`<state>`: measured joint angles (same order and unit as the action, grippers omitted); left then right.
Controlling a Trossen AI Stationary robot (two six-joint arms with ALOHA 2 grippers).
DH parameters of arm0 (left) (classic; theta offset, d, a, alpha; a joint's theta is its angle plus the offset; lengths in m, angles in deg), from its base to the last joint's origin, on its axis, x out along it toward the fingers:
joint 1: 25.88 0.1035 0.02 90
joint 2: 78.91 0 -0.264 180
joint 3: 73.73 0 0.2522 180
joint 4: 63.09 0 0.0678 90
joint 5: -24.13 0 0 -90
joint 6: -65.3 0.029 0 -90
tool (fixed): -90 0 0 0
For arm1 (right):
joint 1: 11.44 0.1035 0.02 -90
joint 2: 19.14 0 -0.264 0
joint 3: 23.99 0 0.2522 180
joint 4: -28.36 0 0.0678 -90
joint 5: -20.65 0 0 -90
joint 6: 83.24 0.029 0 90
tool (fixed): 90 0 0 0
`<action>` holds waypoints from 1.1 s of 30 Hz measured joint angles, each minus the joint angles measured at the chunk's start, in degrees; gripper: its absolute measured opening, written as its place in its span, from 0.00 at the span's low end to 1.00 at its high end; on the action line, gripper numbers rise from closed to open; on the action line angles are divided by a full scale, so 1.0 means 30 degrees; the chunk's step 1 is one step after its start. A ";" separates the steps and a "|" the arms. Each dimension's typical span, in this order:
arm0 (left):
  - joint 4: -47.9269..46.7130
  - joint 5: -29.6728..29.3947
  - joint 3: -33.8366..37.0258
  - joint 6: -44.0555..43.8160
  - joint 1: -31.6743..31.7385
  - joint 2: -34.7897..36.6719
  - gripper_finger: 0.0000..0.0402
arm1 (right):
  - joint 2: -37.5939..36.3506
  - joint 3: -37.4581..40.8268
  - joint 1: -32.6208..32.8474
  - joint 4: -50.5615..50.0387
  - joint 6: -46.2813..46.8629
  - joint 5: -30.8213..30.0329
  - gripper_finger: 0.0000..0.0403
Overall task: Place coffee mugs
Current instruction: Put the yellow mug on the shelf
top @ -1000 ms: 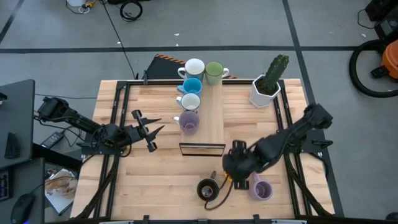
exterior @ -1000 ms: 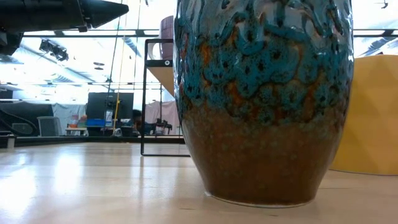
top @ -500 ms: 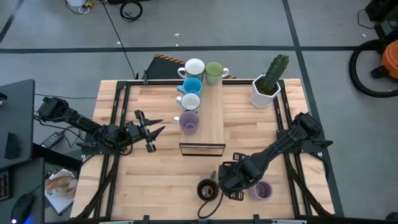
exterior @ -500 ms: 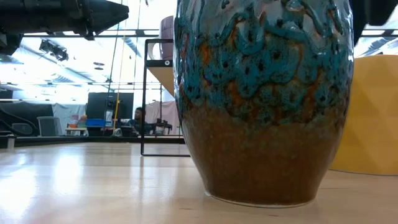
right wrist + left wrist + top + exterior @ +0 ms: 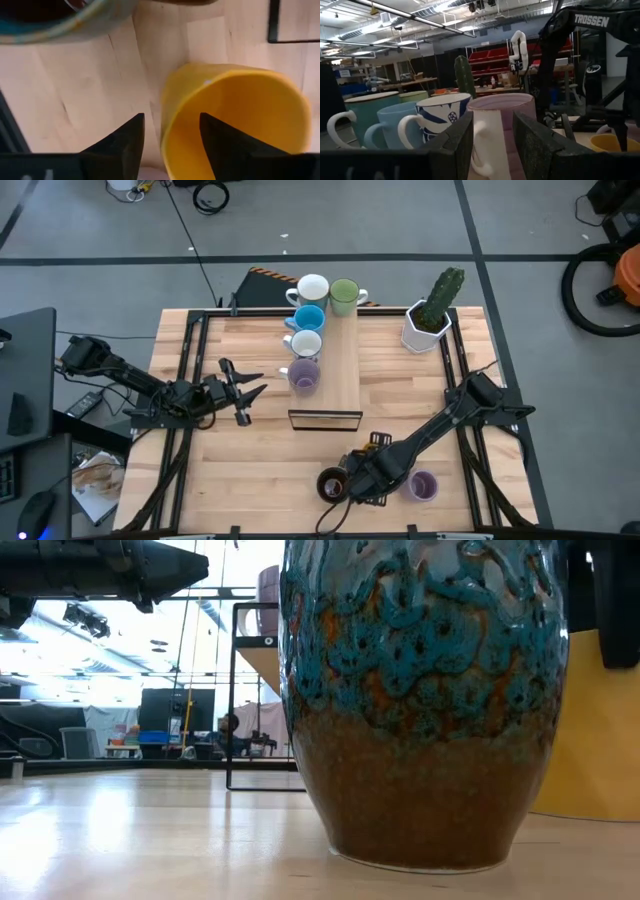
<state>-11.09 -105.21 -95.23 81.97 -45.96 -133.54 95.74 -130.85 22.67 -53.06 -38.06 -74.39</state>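
The right gripper point(image 5: 167, 137) is spread, its two fingers straddling the near rim of the yellow mug point(image 5: 235, 125), one finger outside the wall and one over the mouth — not clamped yet. In the high view the right gripper point(image 5: 358, 475) sits low at the front of the table, between the dark brown mug point(image 5: 331, 484) and a lavender mug point(image 5: 423, 486); the yellow mug is hidden under the arm there. The left gripper point(image 5: 243, 388) waits with its fingers parted at the table's left side, pointing toward the row of mugs. Progress appears to be past the halfway mark: a teal mug point(image 5: 312, 288), a green mug point(image 5: 344, 295), a blue mug point(image 5: 308, 317), a white mug point(image 5: 306, 343) and a second lavender mug point(image 5: 303, 374) stand grouped at the back centre, while three remain at the front. Room is tight — the dark brown mug stands just beside the gripper, and a black frame point(image 5: 325, 420) lies between the front mugs and the row. The cactus pot point(image 5: 427, 325) stands well apart, at the back right.
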 joint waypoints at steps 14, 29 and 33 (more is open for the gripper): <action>-0.0053 0.0036 0.0000 -0.0350 -0.0006 0.0000 0.35 | 0.0308 0.0007 -0.0051 -0.0136 -0.0905 -0.0141 0.12; -0.0322 0.0036 0.0000 -0.0852 -0.0006 0.0000 0.35 | 0.0249 0.0007 -0.0058 -0.3910 -0.0622 -0.0533 0.10; -0.0314 0.0041 0.0000 -0.0852 -0.0006 0.0000 0.35 | -0.0492 0.0007 -0.0152 -0.5314 -0.0448 -0.1247 0.07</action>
<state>-12.03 -105.08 -95.23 79.41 -45.98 -133.54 94.27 -130.82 22.21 -69.00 -39.41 -78.13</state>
